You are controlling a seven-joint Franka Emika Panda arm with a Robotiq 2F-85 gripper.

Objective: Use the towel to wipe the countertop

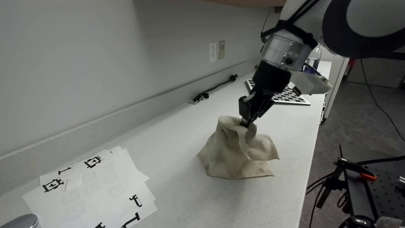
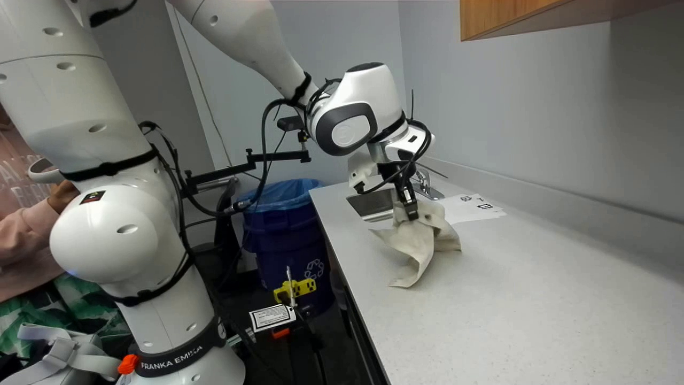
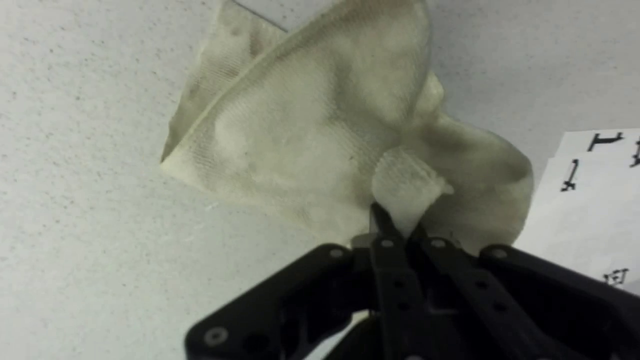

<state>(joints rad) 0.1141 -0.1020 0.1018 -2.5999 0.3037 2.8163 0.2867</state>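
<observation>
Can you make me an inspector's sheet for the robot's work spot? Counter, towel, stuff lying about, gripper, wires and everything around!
Surface: pale, speckled countertop; can't tell whether it's dirty.
Job's things: crumpled beige towel, its lower part seemingly resting on the countertop.
Clutter: loose printed papers and a checkered board.
Gripper: shut on a bunched bit near the towel's top.
Cables: black cable lying near the wall; arm cables strapped along the arm.
Surroundings: blue bin, sink, power outlet, partly visible person.

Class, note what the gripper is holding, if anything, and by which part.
The gripper holds the towel by a pinched bit near its raised top.
</observation>
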